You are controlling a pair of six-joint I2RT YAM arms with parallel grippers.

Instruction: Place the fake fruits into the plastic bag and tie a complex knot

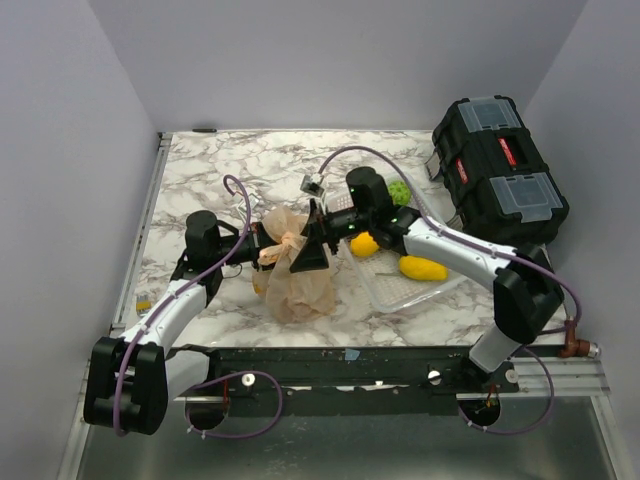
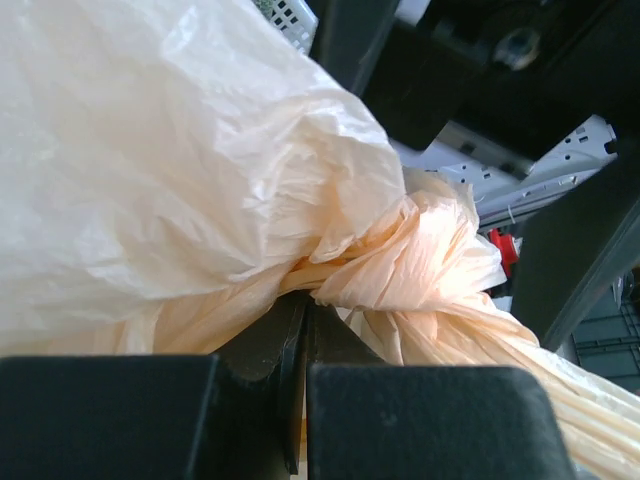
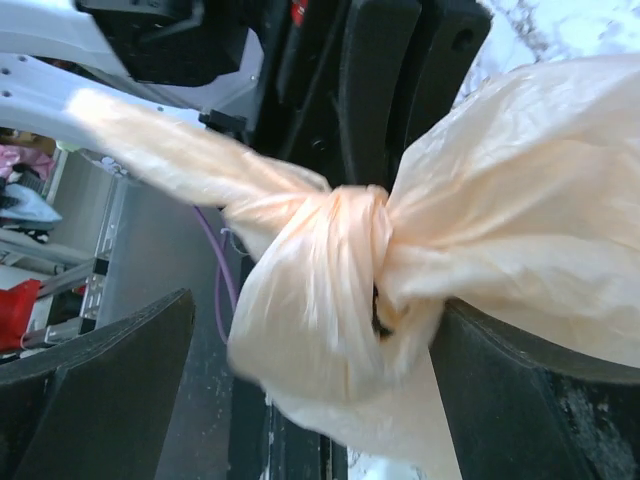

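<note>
The pale-orange plastic bag [image 1: 300, 285] stands at the table's middle, its handle strips tied in a knot [image 1: 288, 246] at the neck. My left gripper [image 1: 264, 248] is shut and pinches the bag's plastic just below the knot [image 2: 420, 250], with the fingertips [image 2: 305, 305] pressed together on it. My right gripper [image 1: 312, 252] is open wide around the knot [image 3: 350, 260]. Its fingers [image 3: 110, 380] stand apart on either side, and a loose fold of the bag [image 3: 520, 220] hangs between them. A yellow fruit [image 1: 364, 244], a yellow mango-like fruit [image 1: 423, 268] and a green fruit [image 1: 400, 192] lie outside the bag, to its right.
A white lattice basket [image 1: 400, 290] holds the loose fruits right of the bag. A black toolbox [image 1: 500, 170] stands at the back right. A small yellow thing [image 1: 144, 298] lies at the table's left edge. Purple cables run along both arms.
</note>
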